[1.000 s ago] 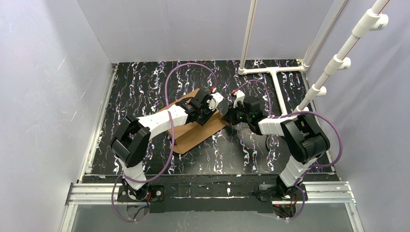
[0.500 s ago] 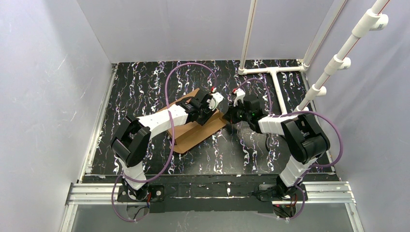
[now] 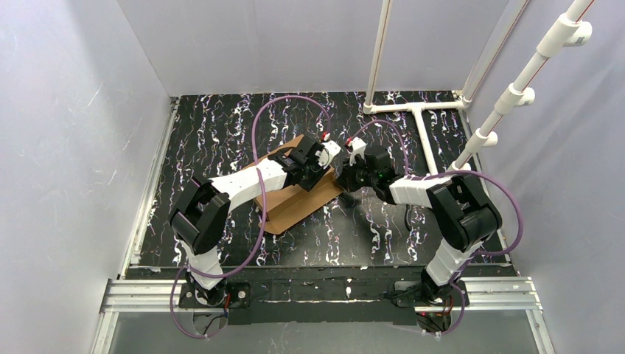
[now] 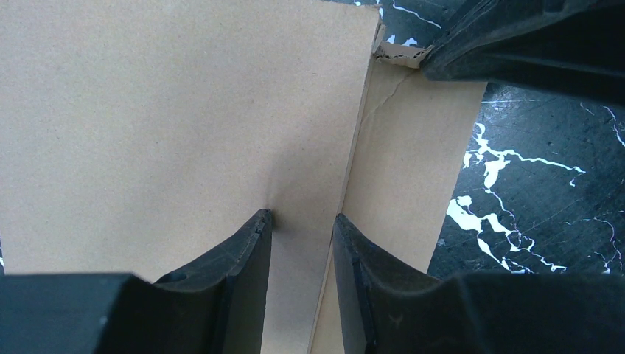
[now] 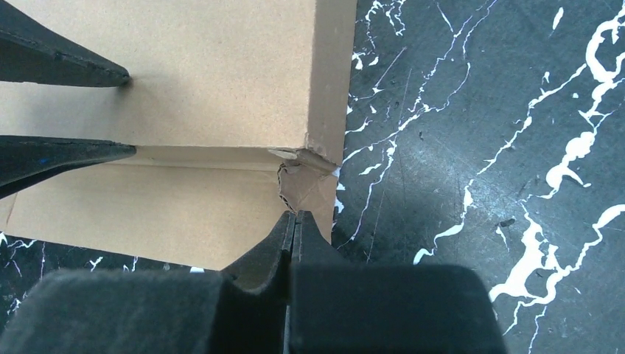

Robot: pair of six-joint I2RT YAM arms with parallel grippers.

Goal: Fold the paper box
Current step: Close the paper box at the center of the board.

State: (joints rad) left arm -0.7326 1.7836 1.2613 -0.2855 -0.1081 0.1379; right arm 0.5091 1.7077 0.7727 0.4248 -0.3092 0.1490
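The paper box [image 3: 291, 203] is a partly folded brown cardboard box with raised sides, standing on the black marbled table, partly under the left arm. My left gripper [image 3: 325, 164] is open a little; its fingertips [image 4: 262, 221] press on the cardboard [image 4: 169, 110] on either side of a fold line. My right gripper [image 3: 343, 177] is shut, its tips [image 5: 296, 215] against a small crumpled corner flap [image 5: 306, 184] at the box's right edge. The left fingers [image 5: 66, 70] show in the right wrist view, and the right gripper's body [image 4: 531, 44] shows in the left wrist view.
A white pipe frame [image 3: 416, 110] stands at the back right, with more pipes [image 3: 516, 92] rising along the right wall. Purple cables [image 3: 291, 99] loop over both arms. Grey walls close in the table on three sides.
My right gripper has moved slightly left, still at the box's right corner beside the left gripper. The left arm and the cardboard have barely moved.
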